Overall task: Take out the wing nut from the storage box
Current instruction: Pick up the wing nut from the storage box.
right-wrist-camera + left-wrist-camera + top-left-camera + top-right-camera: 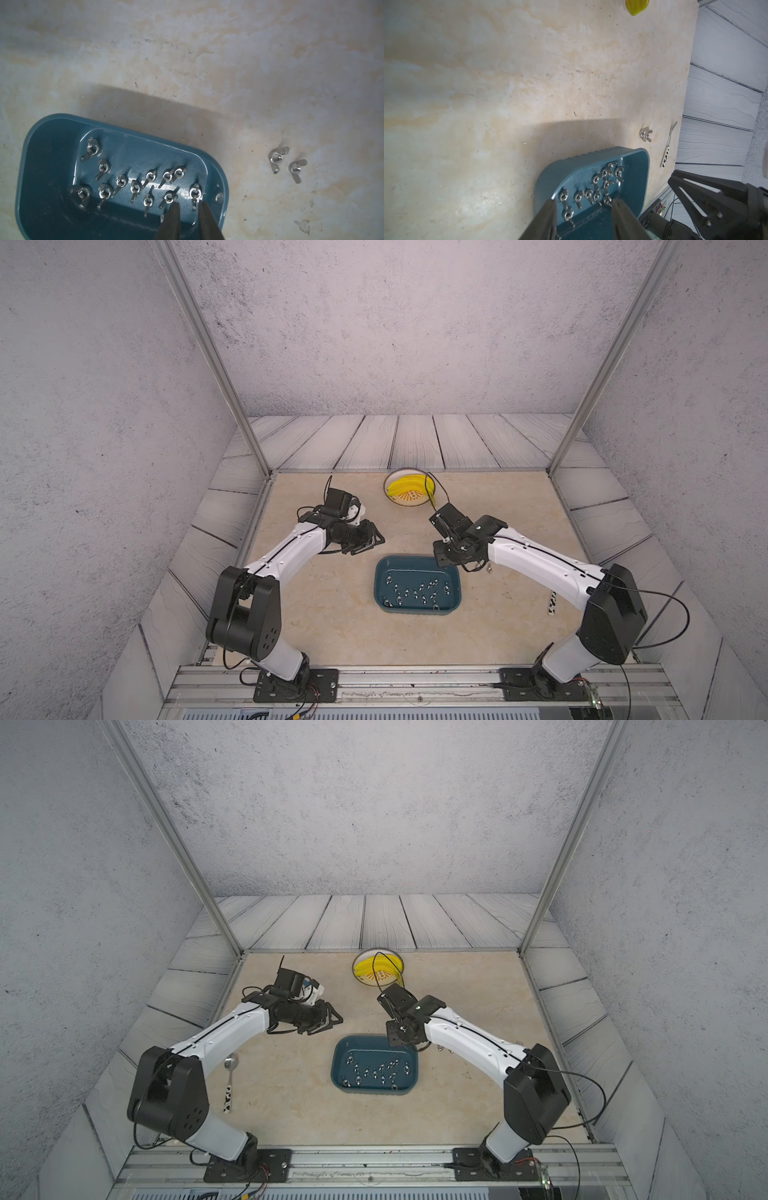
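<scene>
Right claw: fingers a bit apart, nothing in 'em, hanging over one end of the box
Left claw: wide apart, empty, off beside the box
Nuts: a bunch lying in the box
Loose nuts: two on the table near the box

Grey speckled walls close in the space at the back and on both sides. Two slanting aluminium posts rise from the far corners of the table, whose top is a cream, marble-like slab with faint dark specks. Panels printed as pale grey wooden planks line the foot of the walls around it, an aluminium rail runs along the near edge, and the light is soft and even, leaving only dim shadows on the slab.
</scene>
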Motion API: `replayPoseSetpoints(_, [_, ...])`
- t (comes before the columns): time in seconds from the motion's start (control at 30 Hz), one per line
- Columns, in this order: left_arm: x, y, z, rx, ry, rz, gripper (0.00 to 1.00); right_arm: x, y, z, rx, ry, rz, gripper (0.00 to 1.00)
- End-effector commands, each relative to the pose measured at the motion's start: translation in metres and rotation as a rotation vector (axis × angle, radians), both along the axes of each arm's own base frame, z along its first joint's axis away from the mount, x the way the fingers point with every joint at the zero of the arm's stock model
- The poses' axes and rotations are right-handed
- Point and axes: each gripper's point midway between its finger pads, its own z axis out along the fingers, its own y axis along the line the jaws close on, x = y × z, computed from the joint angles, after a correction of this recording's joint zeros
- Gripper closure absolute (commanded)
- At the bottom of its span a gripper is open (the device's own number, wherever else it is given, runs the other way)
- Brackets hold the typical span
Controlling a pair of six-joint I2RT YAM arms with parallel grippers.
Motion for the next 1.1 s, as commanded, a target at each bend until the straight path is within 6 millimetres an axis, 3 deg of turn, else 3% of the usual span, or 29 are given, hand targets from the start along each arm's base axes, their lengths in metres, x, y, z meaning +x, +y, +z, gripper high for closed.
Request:
replayPoseSetpoints(0.0, [-0.002,0.021,-0.001,0.020,0.010,0.070,0.51,-0.006,0.029,-0.006,0.045,0.046,0.077,0.79])
replayPoseSetpoints(0.2, [0.000,0.060,-0.019,0.003,0.104,0.210,0.51,-0.013,0.077,-0.026,0.071,0.126,0.200,0.77])
replayPoseSetpoints(0.47, [-0.005,0.075,-0.024,0.018,0.124,0.232,0.51,-0.028,0.120,-0.052,0.115,0.221,0.262,0.72])
replayPoseSetpoints(0.63, [-0.010,0.077,-0.026,0.023,0.125,0.226,0.51,-0.032,0.130,-0.061,0.103,0.241,0.271,0.70])
replayPoseSetpoints(1.07, [-0.014,0.075,-0.025,0.009,0.126,0.211,0.51,-0.029,0.128,-0.086,0.033,0.278,0.204,0.70])
